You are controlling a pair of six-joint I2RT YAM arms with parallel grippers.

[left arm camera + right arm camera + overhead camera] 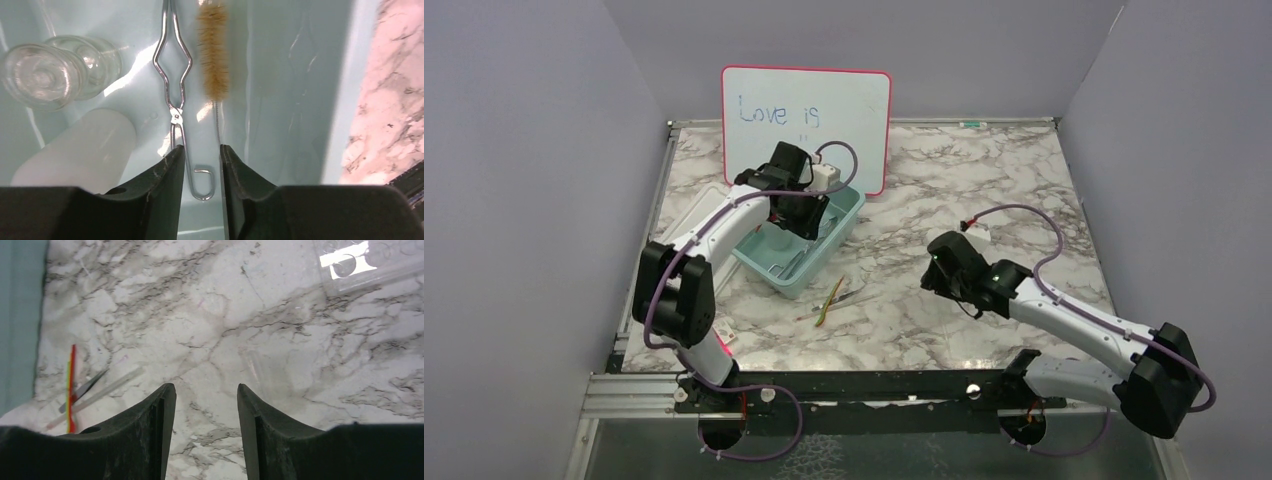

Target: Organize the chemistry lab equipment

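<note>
My left gripper (202,147) is open and empty, high over the floor of the pale blue bin (849,205). In the bin lie a small glass flask (50,70), a white squeeze bottle (80,150), metal tongs (172,75) and a brown bristle brush (212,50). A wire loop (200,182) lies on the bin floor between my fingers. My right gripper (206,386) is open and empty above bare marble, right of the bin (20,315). A thin clear tube (105,386) lies to its left. No blue caps show.
A red and yellow strip (71,385) and a dark pointed tool (87,386) (829,300) lie beside the clear tube, in front of the bin. A clear plastic piece (365,265) lies further back. The pink-framed whiteboard (806,100) stands behind the bin.
</note>
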